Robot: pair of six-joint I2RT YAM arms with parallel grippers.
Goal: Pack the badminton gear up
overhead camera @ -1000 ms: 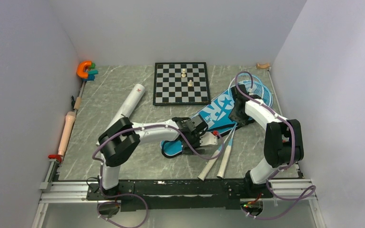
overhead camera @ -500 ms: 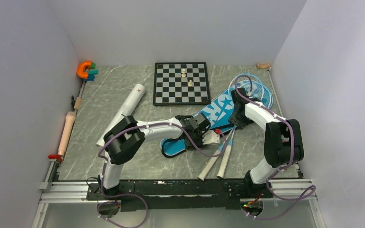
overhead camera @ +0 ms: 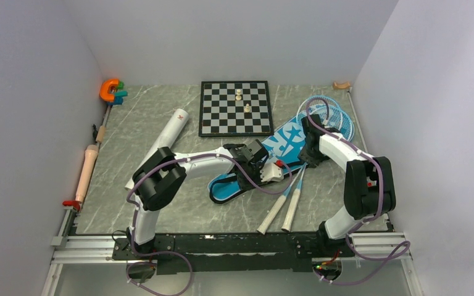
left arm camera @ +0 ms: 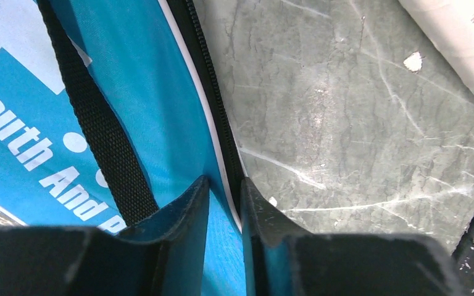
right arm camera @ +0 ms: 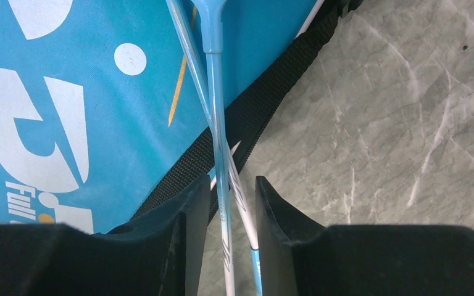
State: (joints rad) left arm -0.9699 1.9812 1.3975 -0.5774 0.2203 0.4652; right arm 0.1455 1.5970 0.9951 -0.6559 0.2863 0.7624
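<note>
The blue "SPORT" bag (overhead camera: 287, 139) lies slantwise at mid-table, its black strap (left arm camera: 99, 135) across it. Two light-blue rackets lie partly on it, heads (overhead camera: 332, 114) at the far right, white handles (overhead camera: 276, 216) near the front. My left gripper (overhead camera: 270, 172) (left arm camera: 225, 185) stands over the bag's zip edge (left arm camera: 213, 98), jaws narrowed to a small gap astride the white piping; I cannot tell whether they pinch it. My right gripper (overhead camera: 308, 157) (right arm camera: 231, 185) is open, with a narrow gap and both crossed racket shafts (right arm camera: 221, 154) between its fingers. The white tube (overhead camera: 163, 145) lies at the left.
A chessboard (overhead camera: 234, 108) with two pieces sits at the back. A tan rolling pin (overhead camera: 87, 172) and an orange toy (overhead camera: 110, 90) lie along the left wall. A small tan object (overhead camera: 342, 85) is in the far right corner.
My left gripper has barely moved, and its jaws have narrowed from wide apart. The right jaws have closed in a little round the shafts.
</note>
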